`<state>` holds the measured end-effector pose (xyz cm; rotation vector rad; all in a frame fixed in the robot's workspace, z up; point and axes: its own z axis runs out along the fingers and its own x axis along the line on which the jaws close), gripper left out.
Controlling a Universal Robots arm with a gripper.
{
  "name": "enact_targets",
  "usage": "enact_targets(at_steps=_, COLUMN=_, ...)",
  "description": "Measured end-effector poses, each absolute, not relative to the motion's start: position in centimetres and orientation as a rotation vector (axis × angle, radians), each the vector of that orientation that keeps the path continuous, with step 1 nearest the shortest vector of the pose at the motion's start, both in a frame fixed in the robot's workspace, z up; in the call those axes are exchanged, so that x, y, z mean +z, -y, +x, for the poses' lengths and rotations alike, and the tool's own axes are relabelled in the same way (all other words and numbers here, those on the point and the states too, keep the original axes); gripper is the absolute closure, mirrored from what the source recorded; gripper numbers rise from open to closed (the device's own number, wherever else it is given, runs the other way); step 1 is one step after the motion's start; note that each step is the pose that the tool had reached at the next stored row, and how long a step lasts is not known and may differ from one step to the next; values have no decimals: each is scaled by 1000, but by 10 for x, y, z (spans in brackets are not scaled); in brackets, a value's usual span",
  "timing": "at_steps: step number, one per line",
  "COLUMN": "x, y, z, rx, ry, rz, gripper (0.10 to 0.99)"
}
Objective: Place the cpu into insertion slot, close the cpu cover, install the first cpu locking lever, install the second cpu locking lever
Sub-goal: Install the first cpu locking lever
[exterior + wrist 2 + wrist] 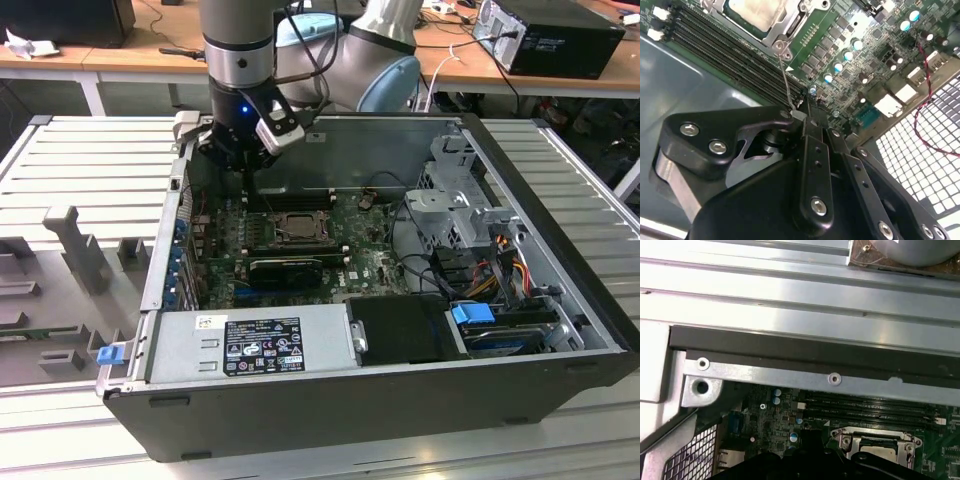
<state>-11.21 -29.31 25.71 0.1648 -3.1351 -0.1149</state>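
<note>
Inside the open dark-grey computer case (pixel 400 400) on the ribbed metal worktop (pixel 80 160), your arm's black two-fingered tool (pixel 246 180) hangs over the case's rear corner, toward the exterior view's left. It sits just above the green motherboard.

In the second wrist view the tool (pixel 802 112) is drawn narrow. Its tips appear pinched on the free end of a thin silvery wire locking lever (pixel 786 82). Whether this is the first or the second lever cannot be told.

The small flat square cpu with its tan-grey metallic face (pixel 752 11) already lies in the square black-rimmed insertion slot (pixel 322 238). The thin silvery windowed metal cpu cover (pixel 795 20) appears to lie flat over it, framing the chip. By that showing, the placing and the cover look done, and the work stands at the levers.

The relation that matters to you is the line from slot to tool. The slot lies apart from the tool, toward the middle of the board, which in the exterior view is to the right and nearer the camera. The lever's long axis runs straight from the slot's near corner to the tool's tips. On the way it crosses the row of long black memory slots (pixel 730 50) that lie between the two. The lever stands raised off the board rather than flat beside the slot, so it does not yet look latched.
</note>
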Motion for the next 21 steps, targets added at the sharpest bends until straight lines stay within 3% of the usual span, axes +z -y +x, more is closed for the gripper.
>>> enact_targets(at_steps=21, x=255, y=293, z=-63, rx=-115, ry=3135, rz=164, gripper=980)
